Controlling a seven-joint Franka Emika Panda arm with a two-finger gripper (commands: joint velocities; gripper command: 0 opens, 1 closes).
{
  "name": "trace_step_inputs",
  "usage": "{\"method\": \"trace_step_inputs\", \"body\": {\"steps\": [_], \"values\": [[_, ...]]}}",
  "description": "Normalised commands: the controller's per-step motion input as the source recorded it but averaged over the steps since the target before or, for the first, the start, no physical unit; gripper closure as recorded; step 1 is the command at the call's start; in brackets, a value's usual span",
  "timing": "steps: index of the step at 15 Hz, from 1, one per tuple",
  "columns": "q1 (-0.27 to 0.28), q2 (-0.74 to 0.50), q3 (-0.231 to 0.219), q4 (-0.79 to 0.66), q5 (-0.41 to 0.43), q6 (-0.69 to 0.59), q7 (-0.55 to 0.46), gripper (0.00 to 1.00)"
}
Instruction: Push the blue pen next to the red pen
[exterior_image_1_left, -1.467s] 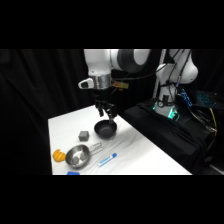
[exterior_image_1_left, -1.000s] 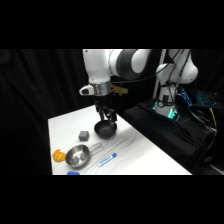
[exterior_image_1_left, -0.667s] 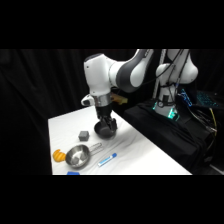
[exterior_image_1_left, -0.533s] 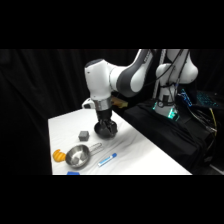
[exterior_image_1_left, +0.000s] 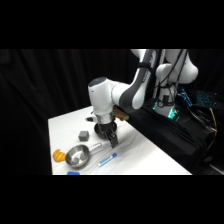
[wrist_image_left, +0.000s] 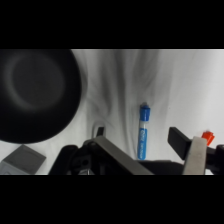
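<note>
Blue pen (wrist_image_left: 143, 134) lies free on white worktop (exterior_image_1_left: 145, 155), between fingers (wrist_image_left: 196, 155) in wrist view, untouched. Red tip, likely red pen (wrist_image_left: 207, 135), shows just beyond right finger, mostly hidden. Gripper (exterior_image_1_left: 112, 140) hangs low above worktop, beside black bowl (exterior_image_1_left: 78, 156); fingers spread wide, holding nothing. Step in hand, as you may judge: approach, contact not yet made. Your next move calls for descent beside pen, then sideways sweep toward red tip.

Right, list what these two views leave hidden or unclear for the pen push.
- Red pen: wrist view shows only an orange-red tip behind the grey gripper finger; side view shows none.
- Slim light-blue pen: its lower end is hidden by the linkage.
- Round black bowl: cut off by the left edge.
</note>
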Motion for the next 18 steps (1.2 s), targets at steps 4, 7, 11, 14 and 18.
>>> {"method": "trace_step_inputs", "body": {"steps": [4, 7, 11, 14, 18], "values": [[0.14, 0.18, -0.156, 0.11, -0.241, 0.26, 0.32, 0.0], [0.207, 0.11, -0.238, 0.07, -0.28, 0.2, 0.37, 0.0], [0.215, -0.03, -0.171, -0.02, -0.205, 0.09, 0.33, 0.0], [0.244, -0.08, -0.163, -0.09, -0.225, 0.11, 0.35, 0.0], [0.232, -0.04, -0.22, -0.08, -0.28, 0.12, 0.36, 0.0]]}}
